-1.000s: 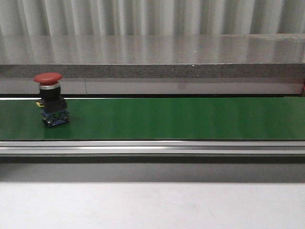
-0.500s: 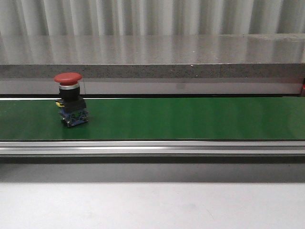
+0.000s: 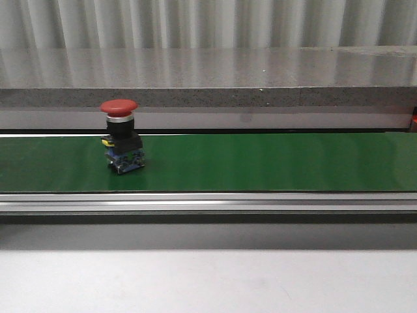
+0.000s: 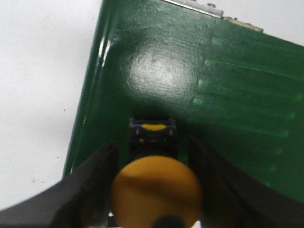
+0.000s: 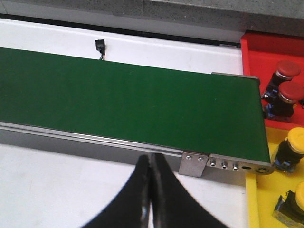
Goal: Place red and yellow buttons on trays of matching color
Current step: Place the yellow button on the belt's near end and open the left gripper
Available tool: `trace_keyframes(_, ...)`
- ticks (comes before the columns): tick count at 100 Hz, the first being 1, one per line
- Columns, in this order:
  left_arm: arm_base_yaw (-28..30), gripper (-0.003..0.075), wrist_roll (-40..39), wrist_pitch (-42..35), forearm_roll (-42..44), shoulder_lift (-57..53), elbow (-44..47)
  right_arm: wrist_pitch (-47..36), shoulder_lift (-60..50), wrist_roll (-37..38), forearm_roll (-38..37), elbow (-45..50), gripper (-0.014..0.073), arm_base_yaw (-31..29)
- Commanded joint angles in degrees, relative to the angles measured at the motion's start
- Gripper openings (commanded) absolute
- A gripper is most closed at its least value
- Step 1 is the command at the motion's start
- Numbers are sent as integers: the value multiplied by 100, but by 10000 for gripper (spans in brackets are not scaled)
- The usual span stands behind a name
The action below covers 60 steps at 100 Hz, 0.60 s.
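Front view: a long green conveyor belt (image 3: 260,163) runs across, with a silver rail along its near edge, a grey speckled ledge behind it and corrugated metal wall at the back. White table (image 3: 208,280) in the foreground. One red button (image 3: 121,135) stands upright on the belt, toward the left

Left wrist view: the left gripper (image 4: 154,190) is spread, one dark finger on each side of a single yellow button (image 4: 154,183) sitting on the belt near its end. I can't tell if the fingers touch it

Right wrist view: the right gripper (image 5: 150,199) is pressed together, holding nothing, over the white table beside the belt's end. The red tray (image 5: 261,57) has two red buttons in it, the yellow tray (image 5: 266,190) next to it has two yellow ones
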Motion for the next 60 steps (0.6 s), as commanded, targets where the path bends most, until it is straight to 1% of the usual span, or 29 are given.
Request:
trace_keyframes(1,-28,507,50,-87,-205,-215,-158,-419,45,-59,8,-151,-58,-4)
trace_keyframes(5,-28,567,61,-126,-309,-215,-158,-419,45,-59,8,-151,-58,-4)
trace_keyframes(9,-28,601,75,-186,-404,-238,-158,-419,45,-59,8,-151,-58,-4)
trace_keyframes(21,-28,607,373,-380,-764,-399,-158,-419,45,-59,8,-151,-58,-4)
trace_keyframes(32,-28,600,900,-444,-1235,-633,-147,-419,45,-59,8,-151,-58,-4)
trace_keyframes(39,-65,580,1023,-536,-1350,-835,-137,-419,45,-59,8,-151,-58,-4)
trace_keyframes(46,-156,542,1128,-655,-1350,-1094,-71,-419,45,-59,8,-151,-58,-4)
trace_keyframes(53,-302,481,1333,-785,-1324,-1399,68,-419,45,-59,8,-151,-58,-4)
trace_keyframes(60,-465,388,1406,-970,-1270,-1732,270,-419,45,-59,8,-151,-58,-4)
